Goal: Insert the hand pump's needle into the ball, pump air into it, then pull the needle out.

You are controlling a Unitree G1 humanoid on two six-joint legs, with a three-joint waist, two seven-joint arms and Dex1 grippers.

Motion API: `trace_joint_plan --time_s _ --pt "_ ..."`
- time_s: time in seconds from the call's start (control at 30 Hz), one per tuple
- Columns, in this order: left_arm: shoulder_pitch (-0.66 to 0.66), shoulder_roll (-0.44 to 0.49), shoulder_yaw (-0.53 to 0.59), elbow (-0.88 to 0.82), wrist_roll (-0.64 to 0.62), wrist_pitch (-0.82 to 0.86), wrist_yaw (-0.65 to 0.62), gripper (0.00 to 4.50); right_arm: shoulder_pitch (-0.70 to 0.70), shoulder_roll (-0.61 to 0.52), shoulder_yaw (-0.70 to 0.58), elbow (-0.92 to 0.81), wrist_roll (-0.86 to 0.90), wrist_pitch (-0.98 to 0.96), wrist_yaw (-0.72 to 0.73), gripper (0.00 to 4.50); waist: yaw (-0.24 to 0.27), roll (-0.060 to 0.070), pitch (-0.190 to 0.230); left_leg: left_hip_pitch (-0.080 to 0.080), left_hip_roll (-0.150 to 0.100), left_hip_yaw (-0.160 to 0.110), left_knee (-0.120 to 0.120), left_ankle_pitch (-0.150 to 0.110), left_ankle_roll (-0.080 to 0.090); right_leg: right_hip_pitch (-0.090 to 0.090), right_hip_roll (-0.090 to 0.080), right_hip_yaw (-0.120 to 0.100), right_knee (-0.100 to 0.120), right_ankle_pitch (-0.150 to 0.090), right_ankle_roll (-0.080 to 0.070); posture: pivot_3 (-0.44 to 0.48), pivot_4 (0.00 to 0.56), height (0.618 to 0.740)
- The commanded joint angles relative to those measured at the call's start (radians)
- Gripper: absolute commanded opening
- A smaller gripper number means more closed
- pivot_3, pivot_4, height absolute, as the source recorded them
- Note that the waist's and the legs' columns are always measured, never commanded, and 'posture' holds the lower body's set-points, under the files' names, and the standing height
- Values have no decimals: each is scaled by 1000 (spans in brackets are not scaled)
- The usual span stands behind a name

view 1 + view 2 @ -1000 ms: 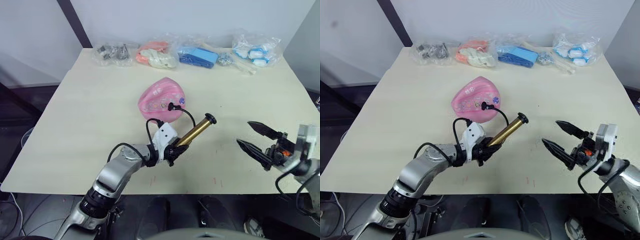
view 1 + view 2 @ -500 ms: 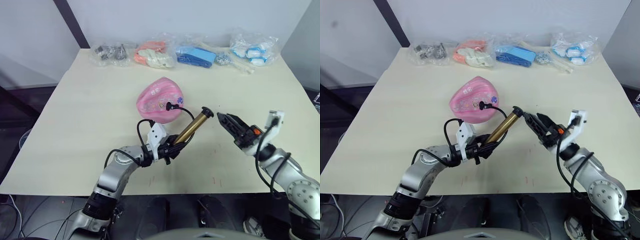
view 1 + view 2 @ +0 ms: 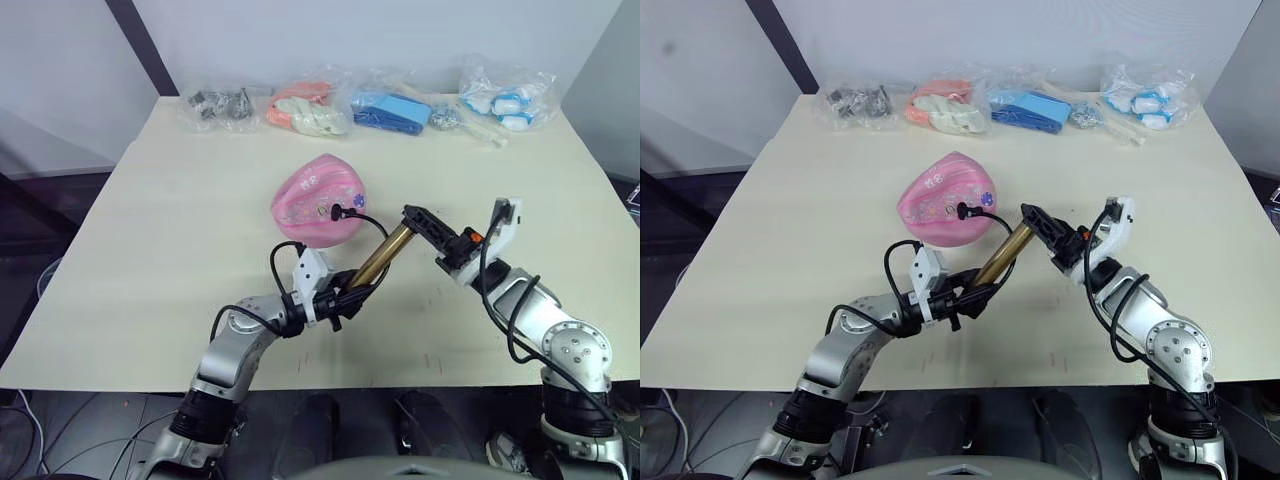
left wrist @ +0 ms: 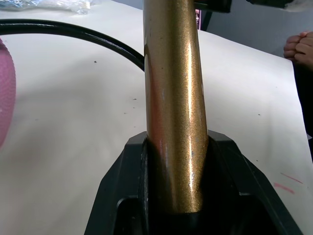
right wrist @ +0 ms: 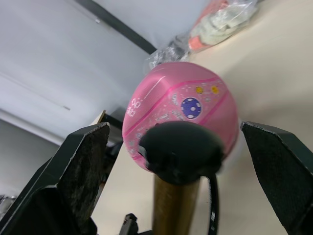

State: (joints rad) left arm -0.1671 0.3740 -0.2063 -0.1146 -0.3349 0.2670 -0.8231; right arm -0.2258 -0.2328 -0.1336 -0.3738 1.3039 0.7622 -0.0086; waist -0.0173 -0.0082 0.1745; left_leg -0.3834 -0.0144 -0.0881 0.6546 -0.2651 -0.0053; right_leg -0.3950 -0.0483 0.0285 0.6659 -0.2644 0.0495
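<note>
At table centre, slightly toward 12 o'clock, the ball rests on the pale table. It is pink, carries small cartoon prints and looks dented on top. A black plug sits in its near side, and a thin black hose runs from this plug toward the hand pump.

The hand pump lies at 5 o'clock of the ball, close to it but apart. Its gold-bronze barrel is tilted, with the lower end toward 7 o'clock and the black top cap toward 1 o'clock.

The left gripper is clenched on the lower end of the barrel. In the left wrist view the barrel rises out of a black seat between the fingers, with the hose crossing behind it.

The right gripper sits at the top cap, approaching from 4 o'clock. In the right wrist view its two fingers stand spread on either side of the cap without touching it, so this pincer is released. The ball shows directly behind the cap.

Along the 12 o'clock edge of the table lies a row of clear bags with mixed contents.

A person's hand appears beyond the table edge in the left wrist view.
</note>
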Motion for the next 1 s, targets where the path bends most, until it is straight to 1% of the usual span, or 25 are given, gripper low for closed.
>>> trace_joint_plan --time_s 0.03,0.43,0.7,1.0 --pt "-13 -5 14 -12 3 -35 -7 1079 -30 1 13 -17 5 10 27 4500 0 0 0 0 0 0 0 0 0 0 0 0 0 0 0 0 150 738" --pt "0 1 7 -23 7 -47 -24 1079 -62 30 26 -6 -16 19 26 4500 -1 0 0 0 0 0 0 0 0 0 0 0 0 0 0 0 150 738" --pt "5 7 -9 -27 31 -63 -33 1079 -84 51 30 14 -28 24 20 4500 -1 0 0 0 0 0 0 0 0 -1 0 1 0 0 0 0 150 738" --pt "-3 -3 3 -16 25 -53 -27 1079 -104 68 26 29 -34 22 23 4500 -2 0 0 0 0 0 0 0 0 -1 0 1 1 0 0 0 150 738"
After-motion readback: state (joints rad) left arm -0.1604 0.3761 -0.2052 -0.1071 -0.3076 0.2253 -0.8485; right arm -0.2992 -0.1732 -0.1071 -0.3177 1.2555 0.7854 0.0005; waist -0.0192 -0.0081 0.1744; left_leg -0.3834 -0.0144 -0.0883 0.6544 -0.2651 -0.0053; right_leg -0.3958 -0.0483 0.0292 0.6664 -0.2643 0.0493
